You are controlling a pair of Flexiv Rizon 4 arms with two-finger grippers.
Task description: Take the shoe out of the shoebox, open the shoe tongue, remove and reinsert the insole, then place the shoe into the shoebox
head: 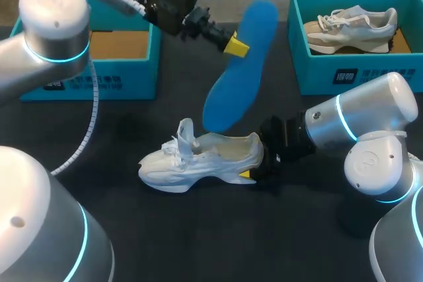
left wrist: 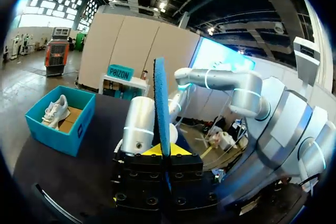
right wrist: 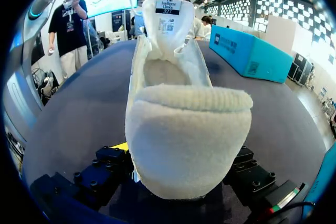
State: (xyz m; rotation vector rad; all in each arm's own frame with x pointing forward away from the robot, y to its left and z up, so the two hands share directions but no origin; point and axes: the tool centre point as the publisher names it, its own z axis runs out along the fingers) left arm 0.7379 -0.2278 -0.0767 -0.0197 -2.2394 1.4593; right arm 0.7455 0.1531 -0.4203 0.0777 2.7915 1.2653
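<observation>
A white shoe (head: 198, 160) stands on the dark table, toe toward my left, its tongue (right wrist: 170, 19) pulled upright. My right gripper (head: 254, 166) is shut on the heel (right wrist: 184, 124), one finger on each side. A blue insole (head: 241, 70) hangs tilted in the air above the shoe, out of it. My left gripper (head: 236, 47) is shut on the insole's edge. From the left wrist, the insole (left wrist: 160, 108) is seen edge-on, standing up out of the closed left gripper (left wrist: 167, 150).
An open teal shoebox (head: 125, 70) with a brown floor sits at the back left. A second teal box (head: 357, 70) at the back right holds another pale shoe (head: 353, 28). My right arm's elbow (head: 377, 130) stands close in front of it.
</observation>
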